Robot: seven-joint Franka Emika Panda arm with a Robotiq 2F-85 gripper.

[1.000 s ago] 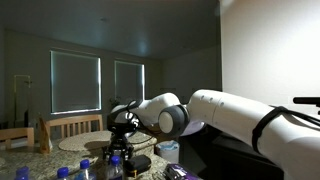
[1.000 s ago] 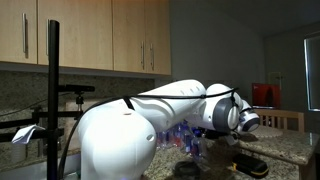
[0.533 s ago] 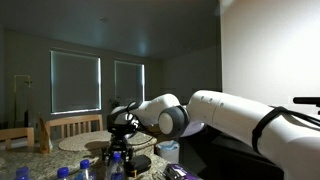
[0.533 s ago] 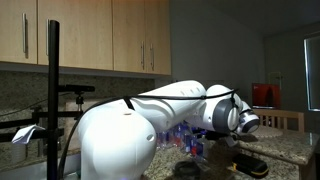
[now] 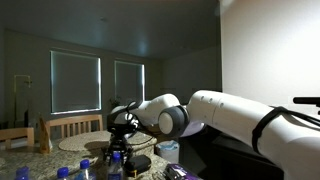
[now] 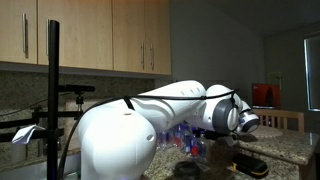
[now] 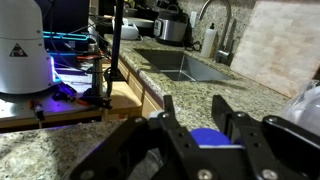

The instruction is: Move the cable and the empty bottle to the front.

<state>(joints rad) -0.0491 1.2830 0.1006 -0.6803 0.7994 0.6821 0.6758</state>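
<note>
Bottle cap (image 7: 212, 137), blue, sits right between your fingers (image 7: 172, 125), half closed; whether they press it I cannot tell. Empty, the bottle is likely light and easy to crush: hold the stiff neck gently.

The worktop (image 7: 45, 152) under me is speckled granite, pale brown and grey. In my wrist view a steel sink (image 7: 190, 66) is set into it, and the stone runs along the sink's near side and round its right end. Kitchen appliances (image 7: 170, 25) stand at the back edge behind the sink. Left of the sink lies a wooden board (image 7: 75, 108) with a black pole (image 7: 114, 45) rising from it; I cannot tell whether the board rests on the stone. In an exterior view, clear bottles (image 5: 86, 168) with blue caps stand upright on the worktop, close together. In an exterior view something dark and low (image 6: 250, 165) lies on the granite, too dim to name.
</note>
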